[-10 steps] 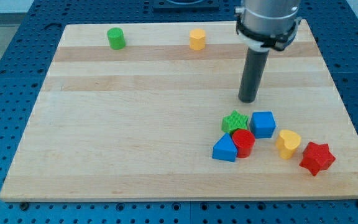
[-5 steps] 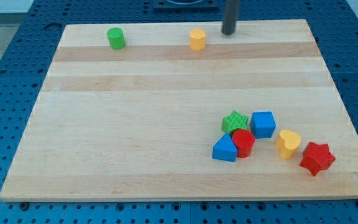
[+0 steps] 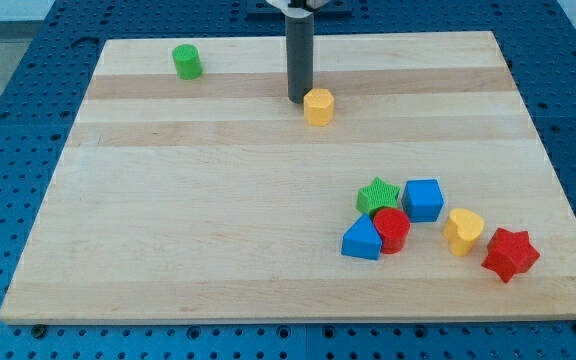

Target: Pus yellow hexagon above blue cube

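Note:
The yellow hexagon (image 3: 319, 105) lies on the wooden board a little above the middle. My tip (image 3: 298, 98) stands right at its upper left side, touching or nearly touching it. The blue cube (image 3: 423, 199) sits lower right in a cluster of blocks, well below and to the right of the hexagon.
Around the blue cube lie a green star (image 3: 378, 194), a red cylinder (image 3: 392, 229), a blue triangle (image 3: 362, 240), a yellow heart-like block (image 3: 463, 229) and a red star (image 3: 510, 253). A green cylinder (image 3: 186, 61) stands at the top left. The board's (image 3: 168, 200) edges border a blue pegboard.
My tip went from above the cluster to the board's top edge, then came down on the hexagon's upper left. The yellow hexagon has shifted almost straight down.

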`<state>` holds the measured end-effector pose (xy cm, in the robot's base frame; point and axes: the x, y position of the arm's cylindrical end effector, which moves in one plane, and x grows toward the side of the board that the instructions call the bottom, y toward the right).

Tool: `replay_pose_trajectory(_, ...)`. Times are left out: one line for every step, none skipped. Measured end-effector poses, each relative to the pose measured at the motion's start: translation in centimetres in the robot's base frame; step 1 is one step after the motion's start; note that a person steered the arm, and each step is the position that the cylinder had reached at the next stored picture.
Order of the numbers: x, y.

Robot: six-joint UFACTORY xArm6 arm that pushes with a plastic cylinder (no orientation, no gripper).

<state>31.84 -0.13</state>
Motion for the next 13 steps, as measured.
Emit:
replay_pose_trajectory(-0.2,0.0)
replay_pose_trajectory(0.5,0.0)
replay_pose_trajectory(0.9,0.0)
replay_pose_trajectory(1.4,0.0)
replay_pose_trajectory(2.0,0.0)
replay_pose_trajectory(2.8,0.0)
replay_pose_trajectory(3.7,0.0)
replay_pose_trajectory(4.6,0.0)
replay_pose_trajectory(4.6,0.9)
replay_pose_trajectory(4.6,3.6)
replay_pose_trajectory(4.7,6.4)
replay_pose_trajectory(-1.2,6.8)
replay_pose_trajectory(0.4,9.8)
